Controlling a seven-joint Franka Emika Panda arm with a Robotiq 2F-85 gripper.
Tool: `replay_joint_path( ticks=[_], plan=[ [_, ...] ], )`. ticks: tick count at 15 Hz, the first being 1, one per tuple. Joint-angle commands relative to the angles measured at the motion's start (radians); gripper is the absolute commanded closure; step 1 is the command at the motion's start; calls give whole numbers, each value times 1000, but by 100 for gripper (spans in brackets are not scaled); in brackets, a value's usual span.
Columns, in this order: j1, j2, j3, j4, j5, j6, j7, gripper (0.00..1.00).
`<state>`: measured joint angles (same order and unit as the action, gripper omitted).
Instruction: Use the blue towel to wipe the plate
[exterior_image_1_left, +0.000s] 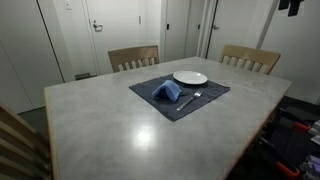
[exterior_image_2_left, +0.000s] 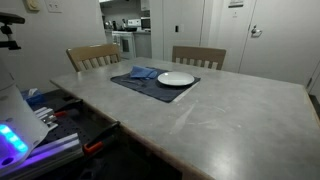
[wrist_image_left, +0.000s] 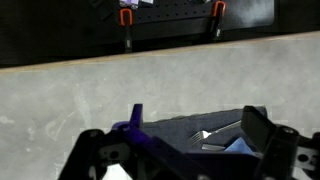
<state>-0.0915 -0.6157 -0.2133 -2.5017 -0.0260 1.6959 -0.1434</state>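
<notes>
Grey table (exterior_image_1_left: 100, 125), two wooden chairs (exterior_image_1_left: 133, 57) on its far side, white doors (exterior_image_1_left: 112, 22) behind. The blue towel (exterior_image_1_left: 168, 91) lies on a dark placemat (exterior_image_1_left: 212, 92), just left of the plate (exterior_image_1_left: 190, 77). The gripper (wrist_image_left: 176, 138) gapes wide, empty.

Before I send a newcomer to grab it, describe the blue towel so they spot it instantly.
On the large grey table, near the two wooden chairs, lies a dark blue placemat. The blue towel sits crumpled on it, beside the white plate and a fork. It is the only soft, bunched, lighter-blue thing there.
</notes>
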Motion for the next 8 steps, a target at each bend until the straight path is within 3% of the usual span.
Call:
replay_joint_path(
  ticks=[1,8],
  plan=[
    [1,17,28,15,17,7,-6,0],
    [87,101,60,35,83,167,-59,0]
  ],
)
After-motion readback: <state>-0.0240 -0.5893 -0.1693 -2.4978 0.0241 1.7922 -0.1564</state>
